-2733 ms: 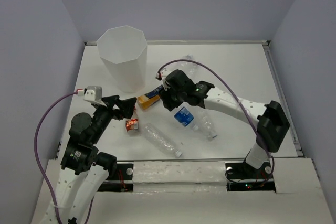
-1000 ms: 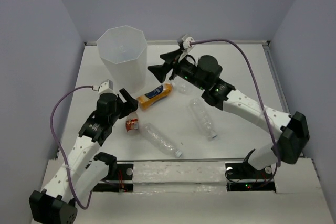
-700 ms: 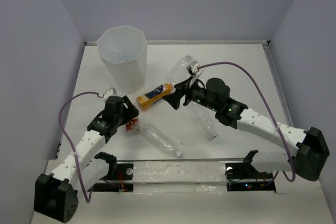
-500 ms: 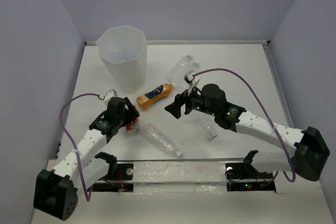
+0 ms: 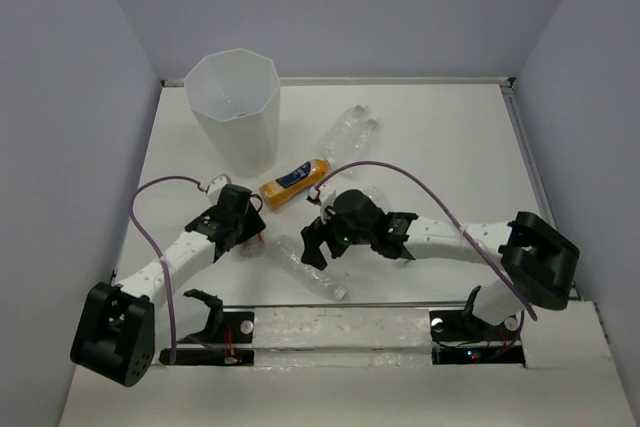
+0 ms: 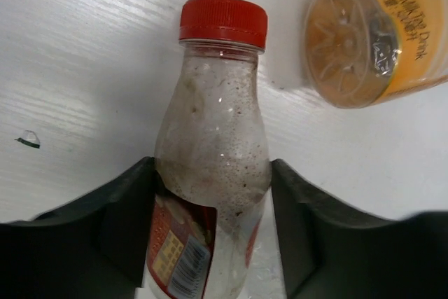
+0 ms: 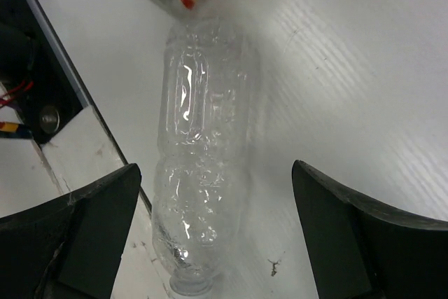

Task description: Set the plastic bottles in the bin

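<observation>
White translucent bin (image 5: 234, 107) stands upright, far left. Your right gripper (image 7: 215, 173), wide open and empty, straddles a clear bottle (image 7: 199, 103); closing could squirt it sideways. Your left gripper (image 6: 212, 194) clasps the red-capped bottle (image 6: 213, 124); lifting may nudge the orange bottle (image 6: 371, 33) just beside.

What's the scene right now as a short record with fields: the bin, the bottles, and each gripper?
bin: upright, far left of the table; contents unclear
orange bottle: lying near the bin's base
far clear bottles: two, lying side by side beyond the orange bottle
red-capped bottle: lying between the left fingers
left gripper: straddles the red-capped bottle closely; grip unclear
near clear bottle: lying by the table's front edge
right gripper: open wide over the near clear bottle, fingers apart from it
</observation>
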You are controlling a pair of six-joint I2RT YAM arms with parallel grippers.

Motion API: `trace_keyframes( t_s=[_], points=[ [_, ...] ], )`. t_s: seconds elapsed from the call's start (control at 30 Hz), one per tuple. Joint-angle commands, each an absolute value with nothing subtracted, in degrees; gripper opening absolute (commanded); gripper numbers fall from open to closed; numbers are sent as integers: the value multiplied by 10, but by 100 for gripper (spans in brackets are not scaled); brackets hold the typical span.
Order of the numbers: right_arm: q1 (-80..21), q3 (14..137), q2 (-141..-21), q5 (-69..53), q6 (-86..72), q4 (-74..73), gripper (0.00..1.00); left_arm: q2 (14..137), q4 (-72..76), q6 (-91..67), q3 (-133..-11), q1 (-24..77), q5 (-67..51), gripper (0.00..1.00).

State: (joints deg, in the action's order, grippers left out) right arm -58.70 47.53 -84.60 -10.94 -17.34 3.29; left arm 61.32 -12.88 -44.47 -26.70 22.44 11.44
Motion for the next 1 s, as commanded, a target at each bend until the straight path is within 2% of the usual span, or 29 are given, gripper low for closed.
trace_keyframes(
  t_s=[0.0, 0.07, 0.1, 0.2, 0.23, 0.43, 0.57, 0.7, 0.73, 0.8, 0.87, 0.97],
  points=[
    [-622, 524, -885, -102, -161, 21, 93, 591, -104, -443, -251, 228, 141, 43],
    [-630, 538, -915, -99, -159, 19, 93, 579, -105, -444, -250, 228, 145, 33],
    [-630, 555, -926, -95, -155, 18, 93, 577, -108, -445, -250, 228, 146, 23],
    [-635, 590, -970, -81, -146, 4, 93, 560, -119, -446, -253, 228, 144, 21],
    [-635, 611, -993, -74, -141, 2, 93, 548, -125, -446, -256, 228, 140, 17],
    [-635, 664, -1058, -62, -134, -34, 91, 479, -182, -440, -316, 228, 127, 17],
    [-641, 684, -1085, -43, -137, -38, 88, 401, -228, -415, -394, 228, 167, 17],
    [-641, 693, -1092, -35, -140, -38, 77, 383, -212, -382, -509, 227, 195, 17],
    [-646, 694, -1088, -34, -141, -39, 64, 392, -194, -374, -529, 227, 199, 17],
    [-646, 689, -1075, -33, -147, -34, 49, 424, -158, -350, -586, 228, 213, 17],
    [-646, 682, -1064, -31, -152, -30, 46, 452, -130, -338, -621, 228, 222, 17],
    [-646, 660, -1028, -31, -156, -14, 45, 516, -69, -311, -686, 228, 238, 17]
  ],
)
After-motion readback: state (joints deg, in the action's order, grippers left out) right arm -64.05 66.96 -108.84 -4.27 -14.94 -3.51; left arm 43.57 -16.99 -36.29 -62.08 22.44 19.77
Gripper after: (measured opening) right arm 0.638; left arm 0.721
